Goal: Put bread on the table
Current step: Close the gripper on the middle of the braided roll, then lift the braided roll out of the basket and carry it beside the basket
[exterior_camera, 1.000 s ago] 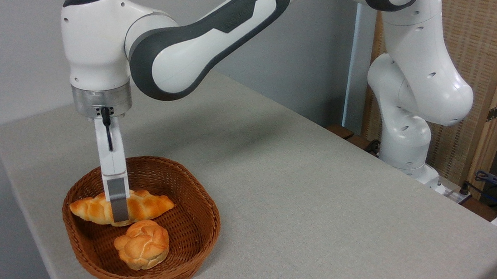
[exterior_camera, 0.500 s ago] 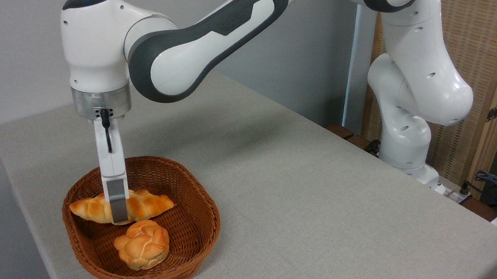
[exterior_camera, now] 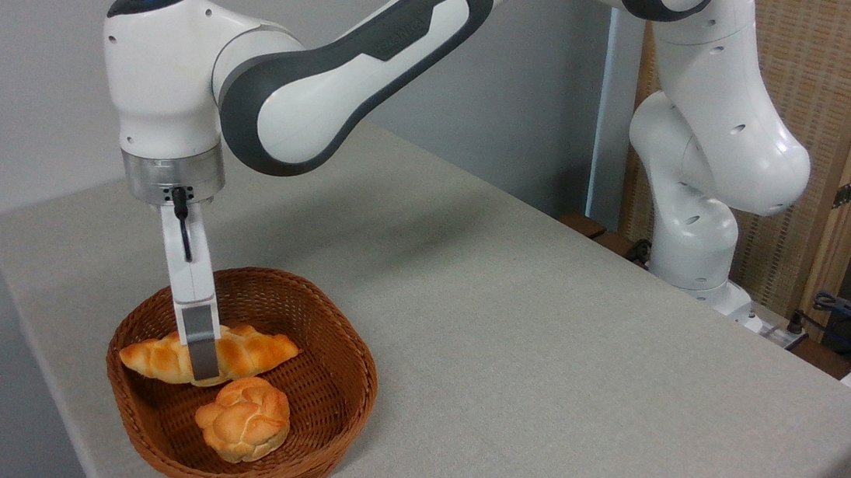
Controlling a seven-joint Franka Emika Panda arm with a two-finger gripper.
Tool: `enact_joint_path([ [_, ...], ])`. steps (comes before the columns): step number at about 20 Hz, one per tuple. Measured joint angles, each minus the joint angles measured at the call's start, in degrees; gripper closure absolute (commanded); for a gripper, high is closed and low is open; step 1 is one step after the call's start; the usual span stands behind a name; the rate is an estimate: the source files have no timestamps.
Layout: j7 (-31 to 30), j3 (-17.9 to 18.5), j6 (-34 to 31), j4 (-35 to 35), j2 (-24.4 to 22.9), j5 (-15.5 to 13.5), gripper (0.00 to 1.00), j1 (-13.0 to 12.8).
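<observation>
The fingers [exterior_camera: 201, 358] reach straight down into the basket [exterior_camera: 331, 409] and sit across the middle of the bread [exterior_camera: 251, 351]; one finger shows in front of the loaf, the other is hidden, so I cannot tell if they squeeze it; the bread lies near the basket's back wall; a round bun [exterior_camera: 244, 418] sits just in front of it; the basket stands near the tabletop's [exterior_camera: 537, 375] front left edge; lots of bare tabletop spreads out to the right.
</observation>
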Motion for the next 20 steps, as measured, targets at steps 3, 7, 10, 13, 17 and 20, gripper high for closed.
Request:
enact_joint_path([
  [3,0.0,-0.02,0.0,0.0,0.0,0.0,0.76,-0.02],
  [7,0.0,-0.03,0.0,0.0,0.01,0.0,0.78,-0.11],
  [10,0.0,-0.03,0.0,0.0,0.03,0.0,0.79,-0.14],
  [13,0.0,-0.03,0.0,0.0,0.03,0.0,0.79,-0.14],
  [17,0.0,-0.03,-0.5,0.04,-0.35,0.0,0.78,-0.12],
  [20,-0.01,0.1,-2.64,0.3,-1.77,-1.61,0.78,0.19],
])
